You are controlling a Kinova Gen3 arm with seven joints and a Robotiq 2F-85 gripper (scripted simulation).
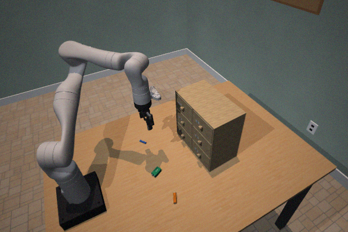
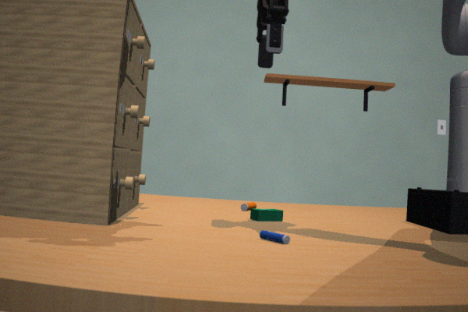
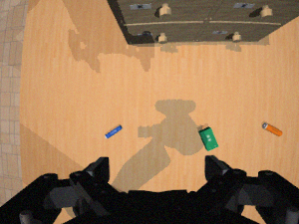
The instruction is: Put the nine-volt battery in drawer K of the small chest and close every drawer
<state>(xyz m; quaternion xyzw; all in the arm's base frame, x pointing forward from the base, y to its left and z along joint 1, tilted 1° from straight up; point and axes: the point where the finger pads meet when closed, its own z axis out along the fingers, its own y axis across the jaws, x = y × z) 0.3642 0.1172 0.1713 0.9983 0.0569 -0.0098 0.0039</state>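
The nine-volt battery, a green block (image 1: 156, 171) (image 2: 267, 214) (image 3: 208, 138), lies flat on the table (image 1: 130, 200) (image 2: 195, 269) (image 3: 65, 105). The small chest (image 1: 227, 139) (image 2: 58, 101) (image 3: 184, 15) stands upright with two columns of three knobbed drawers, all looking pushed in. The letters on the drawer labels are too small to read, so drawer K cannot be told. My gripper (image 1: 149, 124) (image 2: 269, 58) (image 3: 156, 166) is open and empty, pointing down high above the table, in front of the chest. In the wrist view the battery lies ahead of the right finger.
A blue cylindrical battery (image 1: 142, 141) (image 2: 274, 236) (image 3: 114, 131) lies on one side of the green battery, an orange one (image 1: 174, 197) (image 2: 248, 206) (image 3: 272, 129) on the other. The drawer knobs stick out toward the gripper's side. The arm's black base (image 1: 82, 211) stands at the table's opposite side.
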